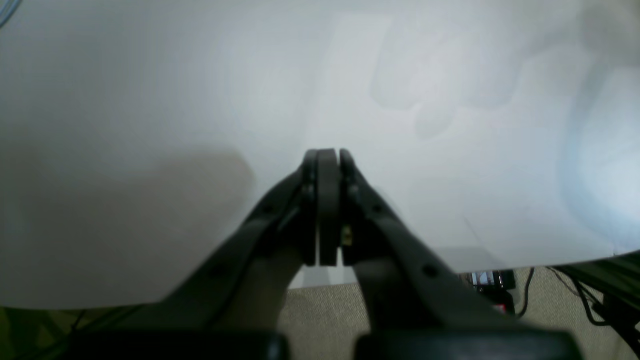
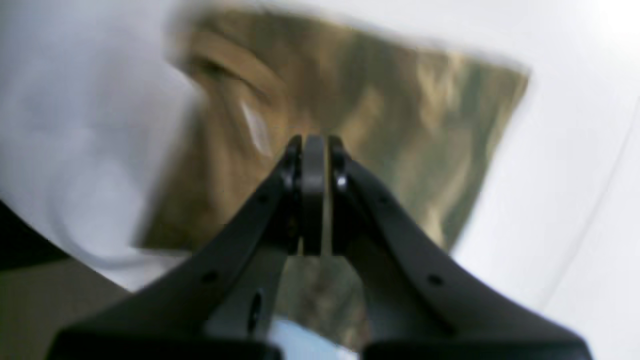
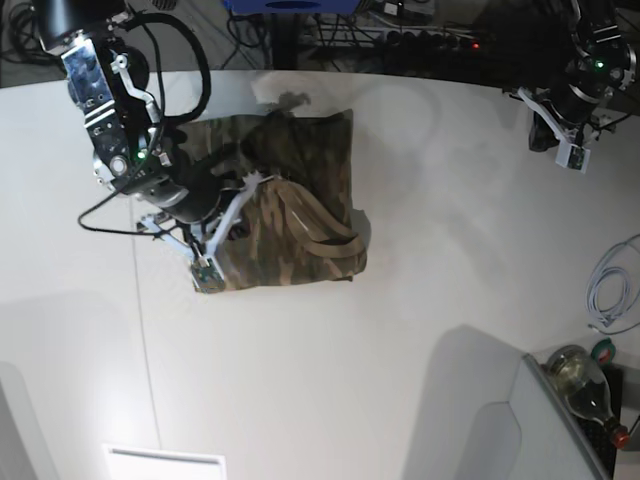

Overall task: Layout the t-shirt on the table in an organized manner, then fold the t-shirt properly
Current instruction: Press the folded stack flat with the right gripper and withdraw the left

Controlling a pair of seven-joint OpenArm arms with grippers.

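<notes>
The camouflage t-shirt [image 3: 300, 210] lies bunched in a rough rectangle on the white table [image 3: 400, 350], its tan collar toward the front right. In the right wrist view, my right gripper [image 2: 314, 142] is shut and hovers over the blurred t-shirt [image 2: 390, 115]. I see no cloth pinched between its fingers. The right arm [image 3: 150, 170] reaches over the shirt's left side. My left gripper [image 1: 327, 152] is shut with nothing in it above the bare table [image 1: 150, 100], near its curved edge. The left arm [image 3: 575, 95] hangs at the far right corner, well away from the shirt.
A coiled white cable [image 3: 610, 295] and a glass bottle [image 3: 585, 375] sit at the right edge. A grey box [image 3: 510, 430] stands at the front right. A white sheet [image 3: 165, 462] lies at the front left. Cables and floor [image 1: 550, 310] show beyond the table's edge.
</notes>
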